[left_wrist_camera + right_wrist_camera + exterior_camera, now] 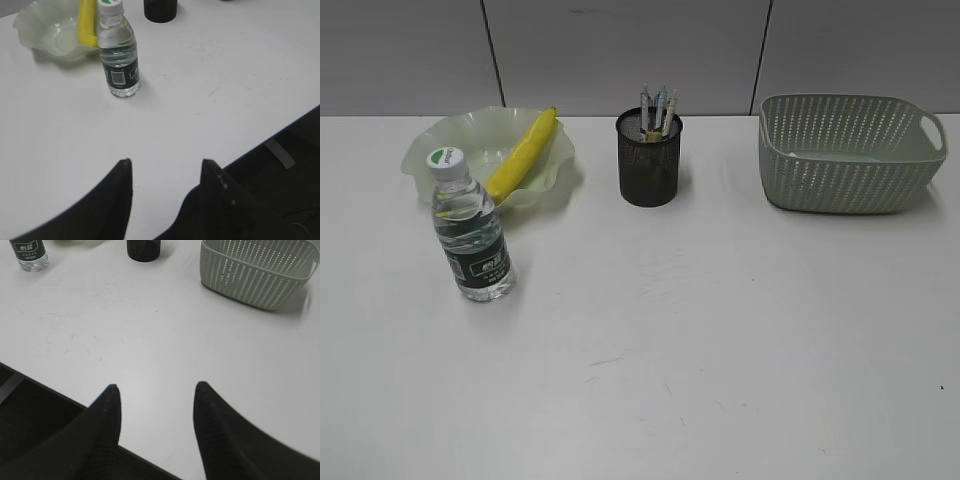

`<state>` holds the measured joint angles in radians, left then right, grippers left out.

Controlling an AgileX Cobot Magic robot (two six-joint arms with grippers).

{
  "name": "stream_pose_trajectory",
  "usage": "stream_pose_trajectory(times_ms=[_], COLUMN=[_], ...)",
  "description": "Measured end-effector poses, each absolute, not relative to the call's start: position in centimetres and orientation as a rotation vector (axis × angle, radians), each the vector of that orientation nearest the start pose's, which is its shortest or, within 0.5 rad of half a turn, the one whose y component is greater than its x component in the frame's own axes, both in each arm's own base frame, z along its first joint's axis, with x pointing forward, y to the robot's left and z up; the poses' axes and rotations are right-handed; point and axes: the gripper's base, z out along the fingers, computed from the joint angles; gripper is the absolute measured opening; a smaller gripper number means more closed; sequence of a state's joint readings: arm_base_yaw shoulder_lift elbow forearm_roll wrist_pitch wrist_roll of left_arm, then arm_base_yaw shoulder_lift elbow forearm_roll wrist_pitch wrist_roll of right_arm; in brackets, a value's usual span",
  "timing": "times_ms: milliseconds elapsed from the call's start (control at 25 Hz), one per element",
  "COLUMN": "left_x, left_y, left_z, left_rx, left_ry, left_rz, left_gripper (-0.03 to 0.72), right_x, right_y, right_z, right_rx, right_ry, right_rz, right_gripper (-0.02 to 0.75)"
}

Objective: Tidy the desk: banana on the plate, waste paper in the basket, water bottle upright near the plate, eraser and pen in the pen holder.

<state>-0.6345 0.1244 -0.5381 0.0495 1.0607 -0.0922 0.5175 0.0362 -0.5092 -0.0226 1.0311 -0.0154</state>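
- The long yellow banana (524, 152) lies in the pale green wavy plate (435, 140) by the white desk's (720, 330) back edge, so it can't roll.
- The small clear water bottle (473, 228) stands upright beside the plate.
- Pens poke from the black mesh pen holder (649, 160).
- The left gripper (166, 172) and the right gripper (156, 395) hang half-wide, holding nothing, over the front edge.

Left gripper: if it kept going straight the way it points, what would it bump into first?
Probably the water bottle. The left gripper is open and empty, with bare desk ahead; the bottle stands slightly left of its line, so it might just miss.

Yellow banana (523, 154) lies in the ruffled green plate (440, 135); water bottle (470, 228) stands upright just beside it.
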Motion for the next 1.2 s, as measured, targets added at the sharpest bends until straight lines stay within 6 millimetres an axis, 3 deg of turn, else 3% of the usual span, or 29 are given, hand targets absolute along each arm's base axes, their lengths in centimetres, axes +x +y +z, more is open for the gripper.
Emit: stream_pose_trajectory(times_ms=[680,1040,1200], left_x=[1.1,0.6,-0.5], left_y=[-0.3,0.3,0.4], left_z=[28.8,28.8,28.8], left_rx=[0.548,0.06,-0.02], left_ry=[2.08,2.094,2.027], left_rz=[-0.357,-0.093,-0.053], left_gripper=[0.237,0.237,0.237], right_x=[0.2,0.1,-0.2], right_y=[-0.1,-0.1,-0.1], right_z=[28.2,28.2,28.2], right_rx=[-0.523,-0.163,-0.058], right_ry=[1.985,2.036,2.024], right_rz=[0.278,0.063,0.0], right_gripper=[0.384,0.384,0.384])
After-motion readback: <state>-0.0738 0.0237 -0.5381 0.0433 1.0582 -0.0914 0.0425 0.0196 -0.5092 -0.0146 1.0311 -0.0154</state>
